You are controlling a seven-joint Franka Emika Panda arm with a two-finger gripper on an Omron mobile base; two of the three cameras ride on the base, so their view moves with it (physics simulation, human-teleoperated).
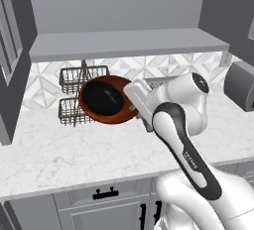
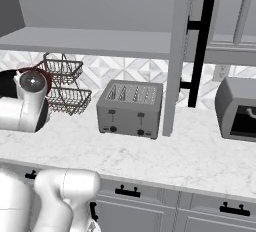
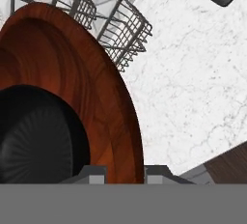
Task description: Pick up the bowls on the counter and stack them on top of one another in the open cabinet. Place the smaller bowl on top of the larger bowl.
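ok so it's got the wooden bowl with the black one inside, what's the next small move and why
Probably lift and carry it toward the open cabinet. The gripper pinches the wooden bowl by its rim, tilted in the air above the counter with the black bowl nested inside, just below the shelf board. Levelling it first might keep the black bowl from sliding.

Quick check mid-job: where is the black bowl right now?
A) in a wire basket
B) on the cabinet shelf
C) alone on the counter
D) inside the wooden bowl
D: the black bowl sits nested inside the wooden bowl, which the gripper holds by the rim, lifted above the counter.
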